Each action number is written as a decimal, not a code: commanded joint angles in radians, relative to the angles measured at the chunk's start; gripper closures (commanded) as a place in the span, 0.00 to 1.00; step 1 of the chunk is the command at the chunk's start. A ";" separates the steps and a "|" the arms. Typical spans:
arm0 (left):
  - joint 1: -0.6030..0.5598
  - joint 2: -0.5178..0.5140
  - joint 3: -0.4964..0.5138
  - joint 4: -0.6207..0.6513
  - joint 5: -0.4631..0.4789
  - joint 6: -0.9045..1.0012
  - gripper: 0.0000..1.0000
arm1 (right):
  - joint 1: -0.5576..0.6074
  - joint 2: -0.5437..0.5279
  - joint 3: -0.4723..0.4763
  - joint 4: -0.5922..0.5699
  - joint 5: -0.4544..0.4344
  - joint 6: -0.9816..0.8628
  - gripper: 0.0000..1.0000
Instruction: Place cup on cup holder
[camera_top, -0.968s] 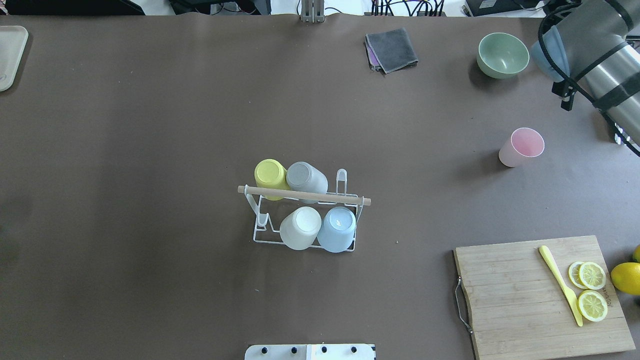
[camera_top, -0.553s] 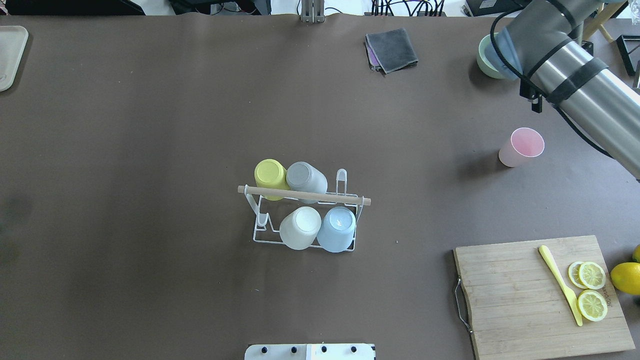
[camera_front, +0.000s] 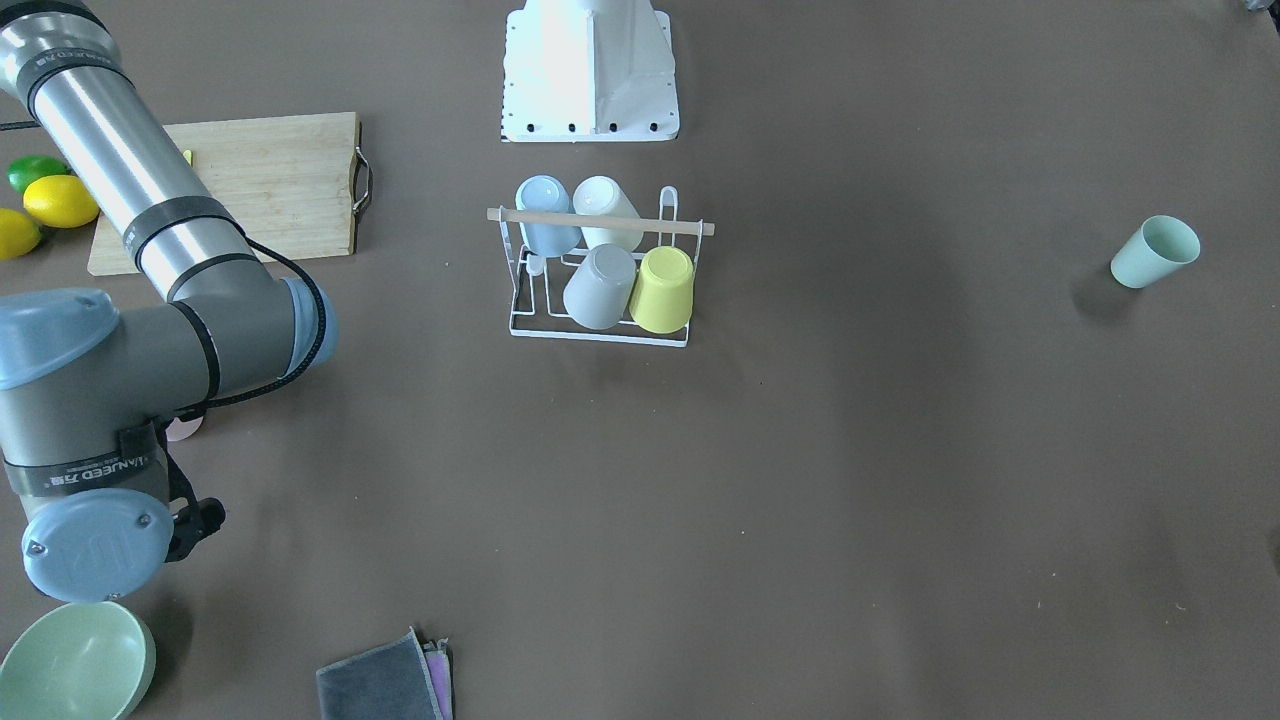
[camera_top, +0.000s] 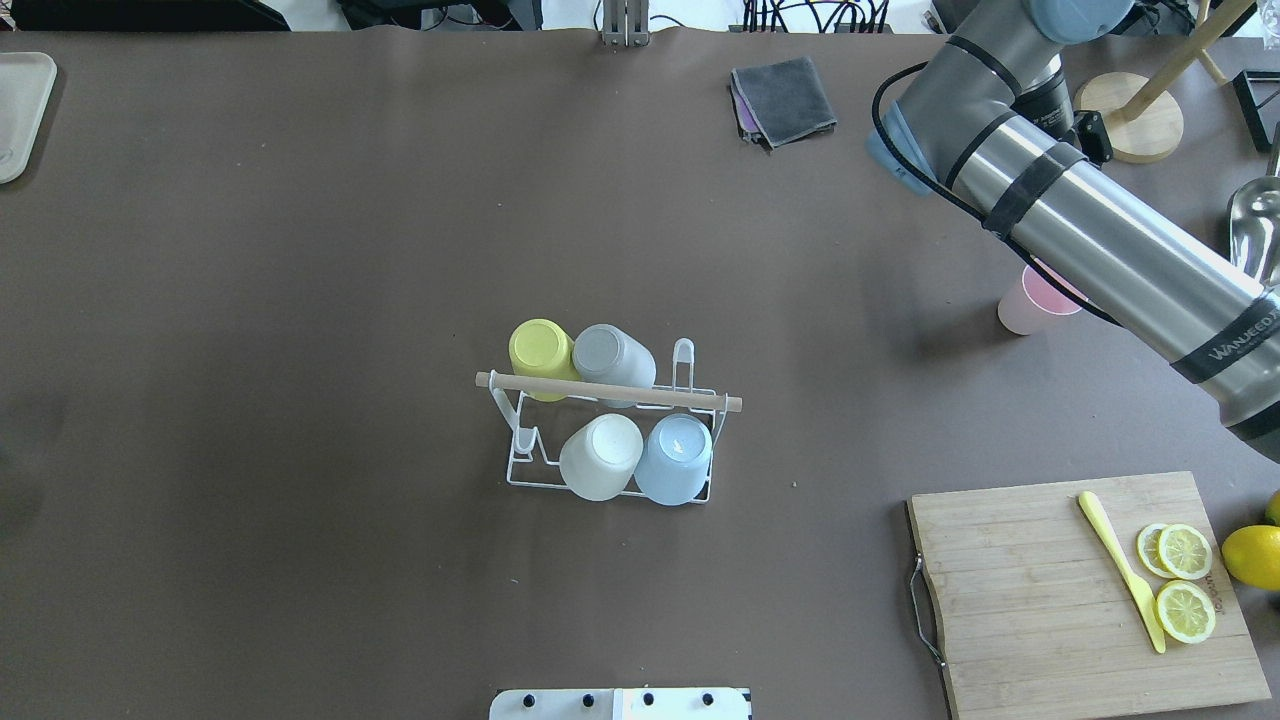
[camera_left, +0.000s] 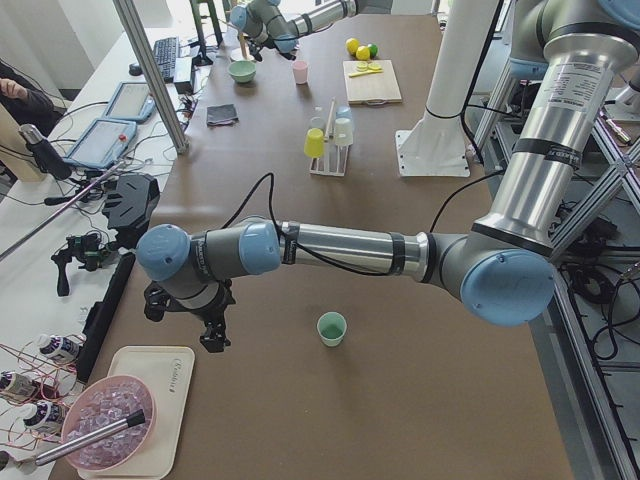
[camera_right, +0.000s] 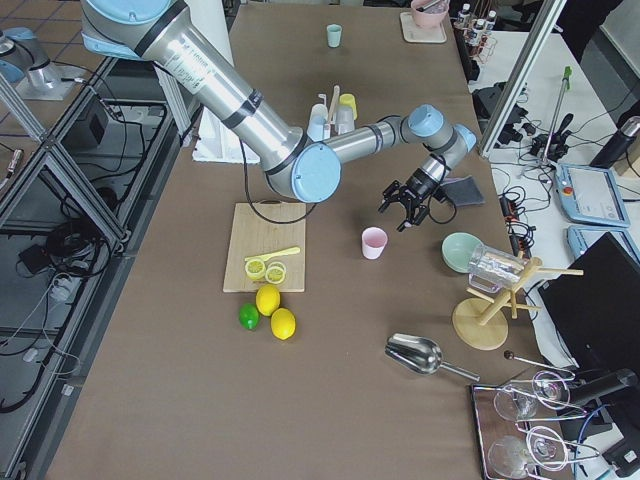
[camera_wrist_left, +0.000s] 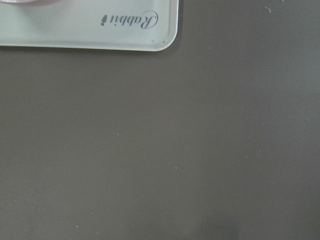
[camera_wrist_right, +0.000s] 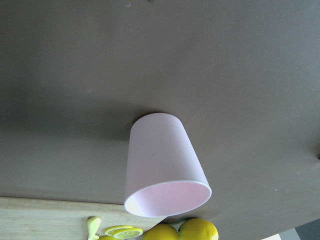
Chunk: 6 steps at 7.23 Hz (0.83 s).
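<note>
Over the pink cup (camera_top: 1020, 312) hangs the right arm (camera_top: 1100, 230).

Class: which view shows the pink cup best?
The right wrist-mounted view: the pink cup appears large, whole and upright. Overhead, the right arm covers part of it; both side views show it small; front-facing, the arm nearly hides it.

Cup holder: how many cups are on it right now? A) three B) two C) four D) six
C: a yellow cup, a grey cup, a white cup and a blue cup sit upside down on the cup holder, and two of its pegs are bare.
</note>
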<state>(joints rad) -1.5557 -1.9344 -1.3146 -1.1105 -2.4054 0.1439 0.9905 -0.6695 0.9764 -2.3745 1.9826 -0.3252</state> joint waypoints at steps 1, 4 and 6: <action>0.077 -0.047 0.070 0.125 0.000 0.000 0.03 | -0.019 0.019 -0.039 0.003 -0.030 -0.053 0.01; 0.124 -0.057 0.182 0.132 -0.023 0.002 0.03 | -0.042 0.045 -0.103 0.026 -0.062 -0.164 0.01; 0.164 -0.042 0.250 0.133 -0.088 0.026 0.03 | -0.082 0.065 -0.154 0.035 -0.065 -0.158 0.01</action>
<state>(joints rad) -1.4203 -1.9882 -1.1034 -0.9787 -2.4440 0.1518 0.9305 -0.6143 0.8525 -2.3474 1.9218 -0.4827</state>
